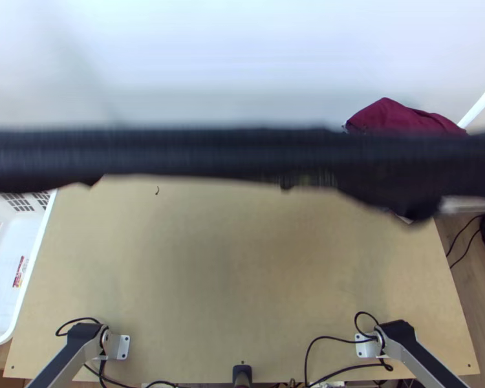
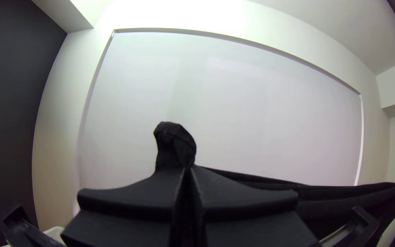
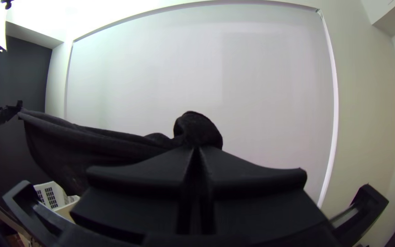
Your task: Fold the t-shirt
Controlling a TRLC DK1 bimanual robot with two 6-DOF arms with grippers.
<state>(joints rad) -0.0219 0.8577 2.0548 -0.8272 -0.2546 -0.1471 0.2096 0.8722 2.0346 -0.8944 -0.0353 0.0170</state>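
Note:
A black t-shirt (image 1: 242, 154) is pulled into a long, blurred band across the top view, raised above the table and hanging in folds. In the left wrist view, my left gripper (image 2: 188, 170) is shut on one end, a small bunch of black cloth (image 2: 175, 144) standing above its fingertips. My right gripper (image 3: 196, 149) is shut on the other end, with a rounded bunch of the shirt (image 3: 198, 130) beyond the tips. Between the two grippers the upper edge runs fairly taut, and cloth droops below it. The shirt's hanging lower part is partly hidden by the fingers.
A white plastic basket (image 1: 10, 271) stands at the table's left edge. Dark red cloth (image 1: 398, 118) lies at the far right of the wooden table (image 1: 242, 278). Black cables (image 1: 333, 339) run along the near edge around the arm bases.

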